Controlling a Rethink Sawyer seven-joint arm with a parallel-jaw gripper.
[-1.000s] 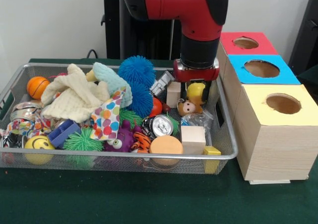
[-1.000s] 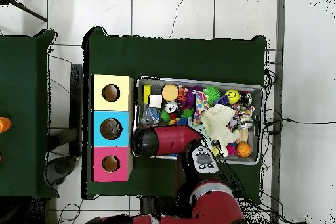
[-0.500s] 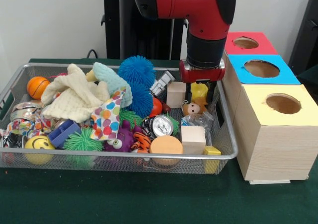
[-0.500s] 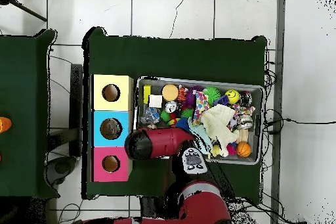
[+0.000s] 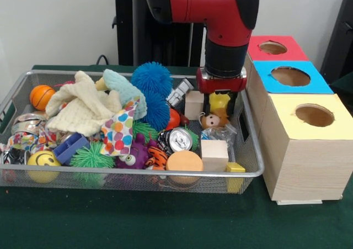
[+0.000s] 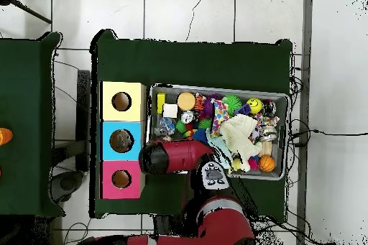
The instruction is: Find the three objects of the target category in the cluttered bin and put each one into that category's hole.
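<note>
— Where is the arm's gripper [image 5: 220, 102] relative to the wire-mesh metal bin [image 5: 249, 149]?

— Inside the bin's end that lies next to the row of wooden boxes. The red and black arm [image 5: 220, 17] comes straight down there, and its black fingers [image 5: 209, 102] stand on either side of a small yellow block-shaped toy [image 5: 219, 101], open around it in the clutter.

— What sits around that toy?

— Just beside it, further into the bin, is a plain wooden cube [image 5: 193, 104]. Below the toy lies a little monkey-faced figure [image 5: 209, 120], and beside that a clear plastic bag [image 5: 222, 133].

— And the boxes?

— Three wooden boxes stand in a line against the bin's end wall. The yellow-topped box [image 5: 306, 144] is at one end, the blue-topped box [image 5: 290, 77] in the middle, and the red-topped box [image 5: 272, 48] at the other end. Each has a round hole in its top. The gripper is level with the blue-topped one.

— Anything else in the bin worth naming?

— Plenty. A silver drink can [image 5: 180, 139] lies near the bin's middle, with a second wooden cube [image 5: 214, 154] and a round orange disc [image 5: 184, 163] along the wall nearer the front camera. A small yellow cube [image 5: 235, 168] sits in the corner by the yellow-topped box. A fuzzy blue spiky ball [image 5: 151, 79] rises in the middle, a cream knitted cloth [image 5: 83, 111] spreads toward the end away from the boxes, and a small orange basketball [image 5: 42, 96] and a yellow smiley ball [image 5: 43, 162] lie in that end's two corners.

— Does the overhead view add anything?

— There the arm covers the gripper, so only the arm's bulk shows over the bin's box end.
</note>
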